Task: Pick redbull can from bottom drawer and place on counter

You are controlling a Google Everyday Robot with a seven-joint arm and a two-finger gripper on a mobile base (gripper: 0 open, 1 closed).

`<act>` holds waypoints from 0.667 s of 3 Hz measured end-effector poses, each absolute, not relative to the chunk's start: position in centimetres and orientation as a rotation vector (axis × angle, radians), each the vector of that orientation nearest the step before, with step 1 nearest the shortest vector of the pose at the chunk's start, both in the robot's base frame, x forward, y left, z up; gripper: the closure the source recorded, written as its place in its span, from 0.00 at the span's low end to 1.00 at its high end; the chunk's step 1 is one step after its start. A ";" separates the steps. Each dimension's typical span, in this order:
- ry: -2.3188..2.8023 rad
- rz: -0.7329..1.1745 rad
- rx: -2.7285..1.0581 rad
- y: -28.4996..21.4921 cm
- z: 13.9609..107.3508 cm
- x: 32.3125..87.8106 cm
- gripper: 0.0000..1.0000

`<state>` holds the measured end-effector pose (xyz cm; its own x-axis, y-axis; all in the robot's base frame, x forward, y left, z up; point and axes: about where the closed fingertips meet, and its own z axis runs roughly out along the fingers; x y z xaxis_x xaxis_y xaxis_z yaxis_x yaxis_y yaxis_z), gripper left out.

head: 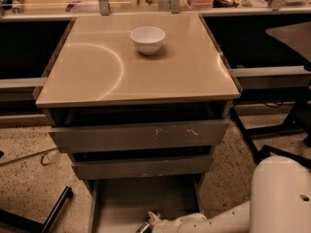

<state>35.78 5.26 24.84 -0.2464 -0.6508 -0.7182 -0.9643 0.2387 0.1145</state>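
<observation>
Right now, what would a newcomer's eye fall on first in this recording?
The white bowl, standing toward the back of the glossy tan counter. Then the robot's white arm reaching in from the lower right, its pincer down in the open bottom drawer at the picture's lower edge.
</observation>
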 end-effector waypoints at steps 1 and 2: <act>1.995 0.757 -1.461 4.5 23.1 35.3 0.00; 1.988 0.733 -1.430 3.8 19.4 35.6 0.00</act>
